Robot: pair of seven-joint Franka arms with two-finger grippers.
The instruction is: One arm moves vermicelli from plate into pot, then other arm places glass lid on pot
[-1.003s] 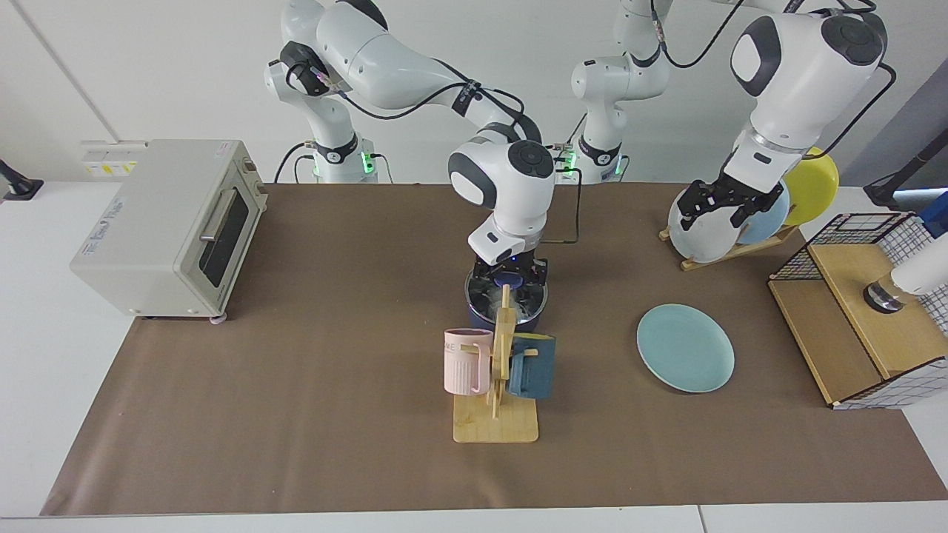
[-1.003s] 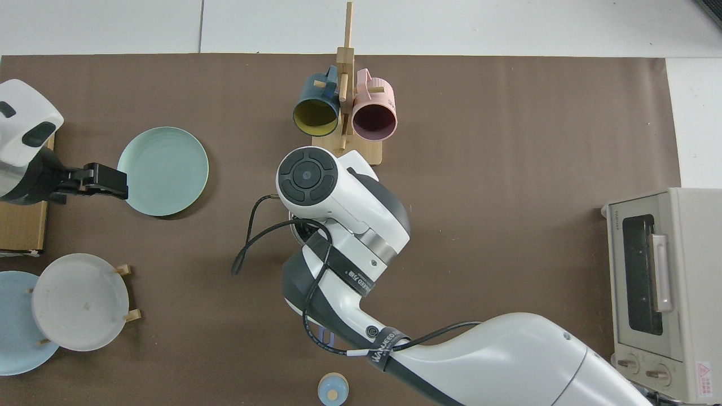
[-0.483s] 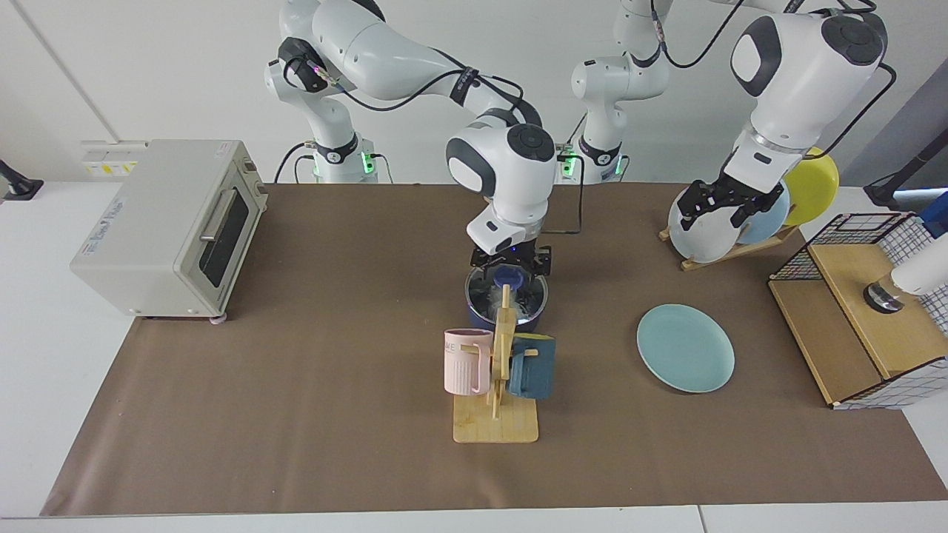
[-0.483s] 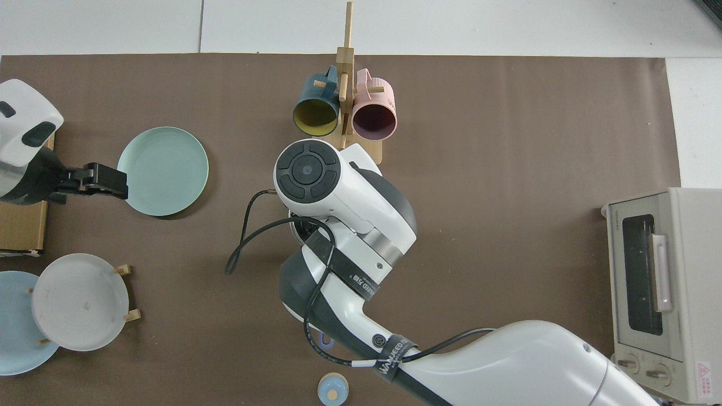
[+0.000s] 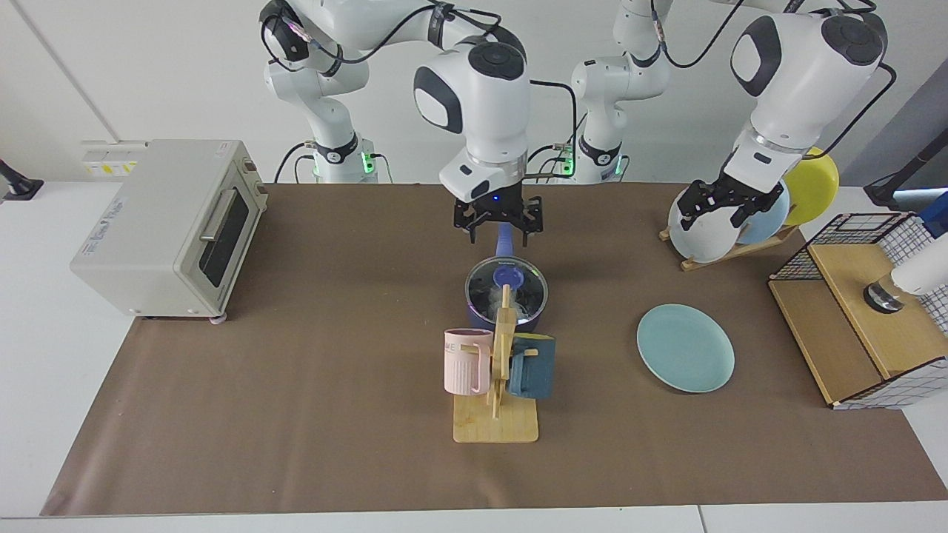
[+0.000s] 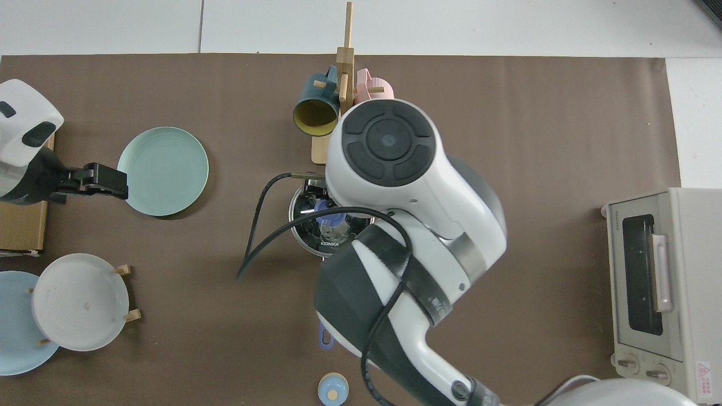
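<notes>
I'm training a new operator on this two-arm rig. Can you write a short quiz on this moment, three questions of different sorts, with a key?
1. True or false: the glass lid sits on the pot.
2. Multiple choice: where is the right gripper? A) clamped on the lid's knob B) open, raised above the pot's handle, holding nothing C) over the toaster oven
3. Fill in: the teal plate holds ____ vermicelli.

Key
1. True. The white vermicelli shows through the glass.
2. B. The left gripper waits open near the plate rack.
3. No; the plate is bare.
</notes>
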